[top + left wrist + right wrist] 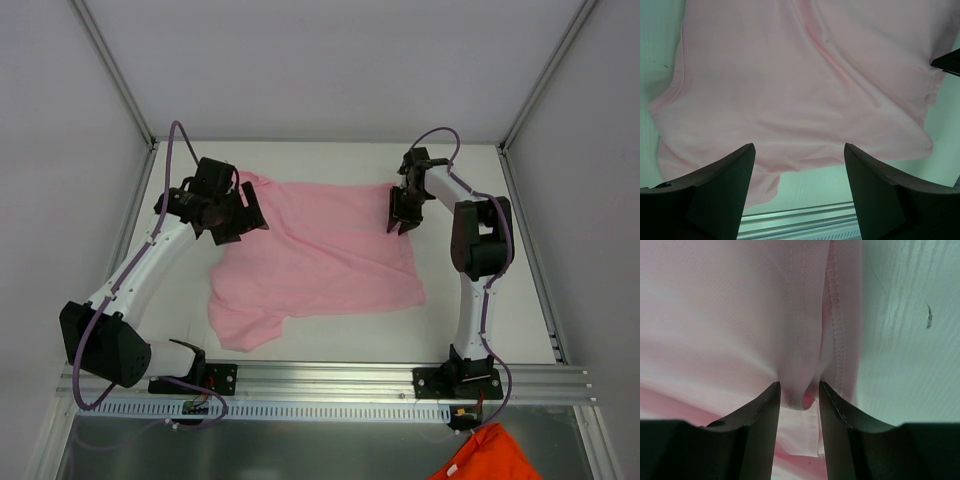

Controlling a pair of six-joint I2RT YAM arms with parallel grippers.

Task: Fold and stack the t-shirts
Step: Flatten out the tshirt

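Observation:
A light pink t-shirt (320, 250) lies spread and loosely creased on the white table (330, 160), with one corner trailing toward the near left. My left gripper (243, 215) hovers at the shirt's far left corner. Its jaws stand wide open and empty over the fabric in the left wrist view (799, 150), where the shirt (790, 75) fills the upper part. My right gripper (402, 222) is at the shirt's far right edge. In the right wrist view (799, 390) its jaws are part open with a bunched fold of the hemmed pink fabric (715, 315) between them, not yet pinched.
An aluminium rail (330, 375) carrying both arm bases runs along the near edge. An orange cloth (490, 455) lies below the rail at the near right. Metal frame posts (120, 80) and white walls enclose the table on three sides.

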